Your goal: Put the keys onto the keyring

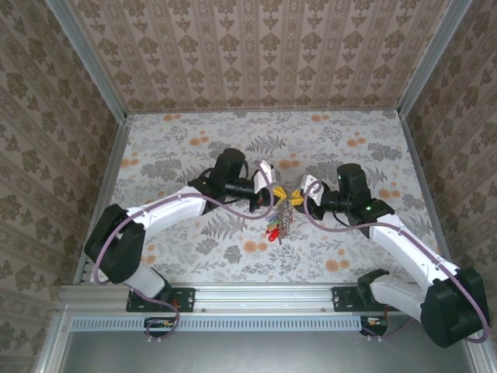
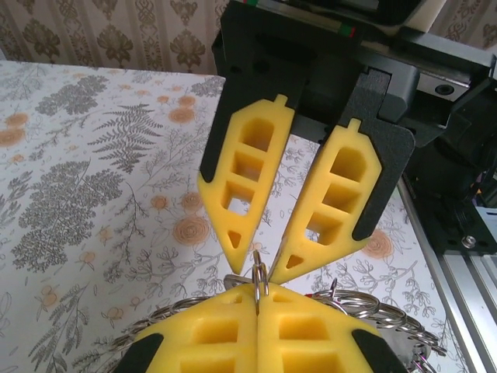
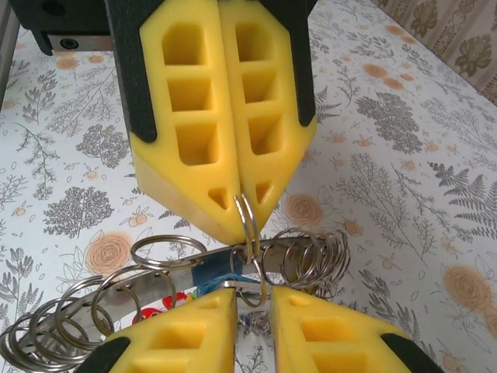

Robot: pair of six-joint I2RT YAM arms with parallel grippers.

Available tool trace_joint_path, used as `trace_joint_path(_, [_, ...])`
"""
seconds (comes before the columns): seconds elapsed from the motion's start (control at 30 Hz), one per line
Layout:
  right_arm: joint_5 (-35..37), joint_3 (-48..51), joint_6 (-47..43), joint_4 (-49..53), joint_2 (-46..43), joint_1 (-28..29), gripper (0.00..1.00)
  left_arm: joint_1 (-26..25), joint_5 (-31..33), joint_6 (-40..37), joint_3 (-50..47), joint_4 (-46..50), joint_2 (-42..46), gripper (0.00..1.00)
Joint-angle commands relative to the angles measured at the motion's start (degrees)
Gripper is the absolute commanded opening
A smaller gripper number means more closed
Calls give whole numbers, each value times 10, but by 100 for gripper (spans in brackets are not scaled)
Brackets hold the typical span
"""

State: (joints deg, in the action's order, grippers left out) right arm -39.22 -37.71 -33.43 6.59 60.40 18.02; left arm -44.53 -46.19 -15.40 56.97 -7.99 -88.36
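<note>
Desk (image 1: 194, 148) middle: keyring (image 1: 286, 216) between both tools. Grip check: left tool (image 2: 258, 299) clamped on a small split ring (image 3: 250, 241), right tool (image 3: 252, 307) slightly parted. Risk: with one pinch only, that ring could twist or slip free.

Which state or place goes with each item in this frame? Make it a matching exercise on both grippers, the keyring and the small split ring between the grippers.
Things:
1. left gripper
2. right gripper
3. keyring
4. small split ring

States or places:
A. jaws slightly apart
B. below where the two grippers meet
C. jaws shut
D. upright, pinched

Pairs: 1-C, 2-A, 3-B, 4-D
</note>
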Motion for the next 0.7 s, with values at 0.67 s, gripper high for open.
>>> trace_joint_path(0.67, [52, 12, 49, -39, -12, -4, 9, -1, -25, 39, 25, -64, -2, 0])
